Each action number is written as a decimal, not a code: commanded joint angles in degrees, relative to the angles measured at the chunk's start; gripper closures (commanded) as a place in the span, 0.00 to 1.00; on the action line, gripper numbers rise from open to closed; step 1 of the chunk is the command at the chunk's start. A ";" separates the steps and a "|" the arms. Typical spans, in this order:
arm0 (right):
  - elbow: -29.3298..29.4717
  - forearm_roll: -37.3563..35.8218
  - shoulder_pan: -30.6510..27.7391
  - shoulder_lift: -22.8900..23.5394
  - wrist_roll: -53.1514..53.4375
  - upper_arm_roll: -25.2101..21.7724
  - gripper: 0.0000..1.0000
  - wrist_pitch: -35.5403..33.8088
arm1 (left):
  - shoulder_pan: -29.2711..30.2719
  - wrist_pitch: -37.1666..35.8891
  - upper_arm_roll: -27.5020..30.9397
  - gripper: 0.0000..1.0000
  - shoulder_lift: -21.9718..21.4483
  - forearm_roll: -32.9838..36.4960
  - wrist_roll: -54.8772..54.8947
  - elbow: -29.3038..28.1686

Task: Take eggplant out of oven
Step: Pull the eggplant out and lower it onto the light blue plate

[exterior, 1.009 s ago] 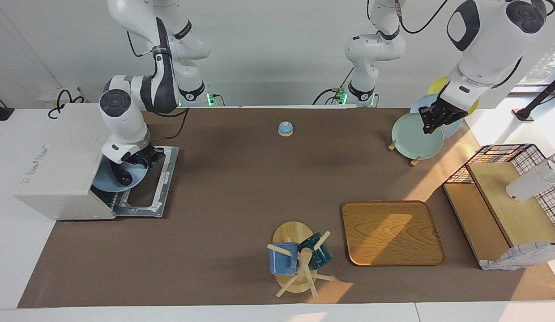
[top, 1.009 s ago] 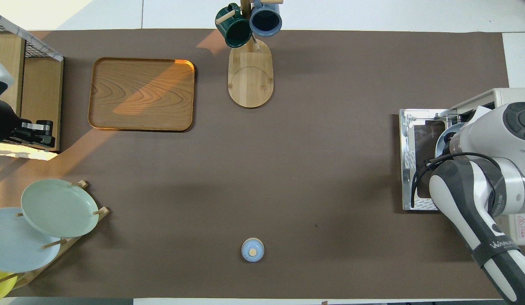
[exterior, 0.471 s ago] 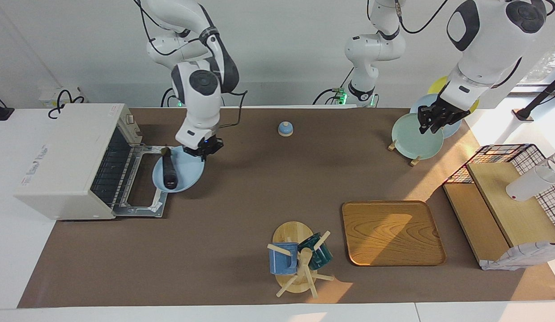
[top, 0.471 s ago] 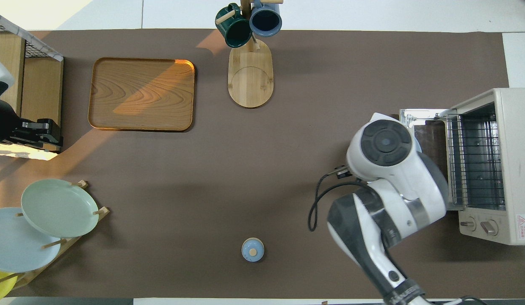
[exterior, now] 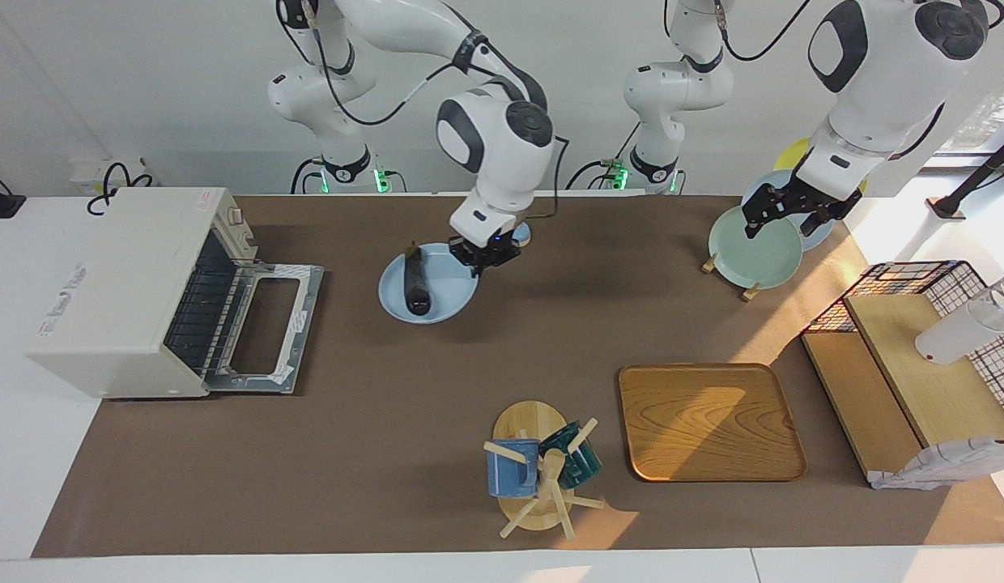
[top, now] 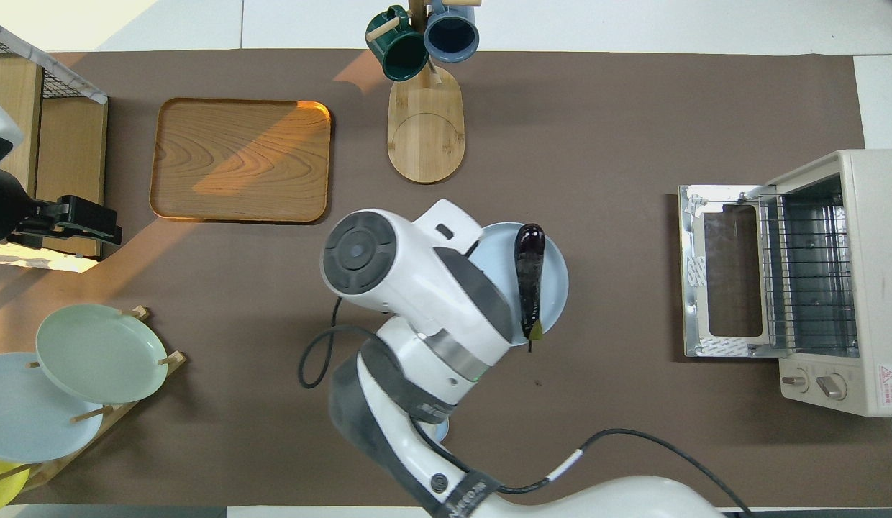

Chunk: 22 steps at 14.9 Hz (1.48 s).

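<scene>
The right gripper (exterior: 486, 255) grasps the rim of the light blue plate (exterior: 445, 301) at the frame's upper middle, so it should keep this plate level, because the eggplant (exterior: 415, 283) lies loose on it, well apart from the open oven (exterior: 121, 283); the left gripper (exterior: 785, 212) waits, jaws spread, over the green plate (exterior: 745, 251).

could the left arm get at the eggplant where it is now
Probably not easily: the left hand is over the plate rack, while the eggplant lies on the blue plate that the right hand grips.

Our right arm reaches out over the middle of the desk, wrist bent downward, and our right gripper (exterior: 487, 253) has its fingers clamped at the rim of a plate. Our left arm waits, raised, with our left gripper (exterior: 785, 212) pointing down.
</scene>
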 commanded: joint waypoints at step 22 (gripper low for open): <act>-11.31 0.23 -12.05 -8.76 -11.19 1.38 1.00 2.81 | -0.90 9.15 -0.59 0.00 -2.02 0.69 -3.48 -4.84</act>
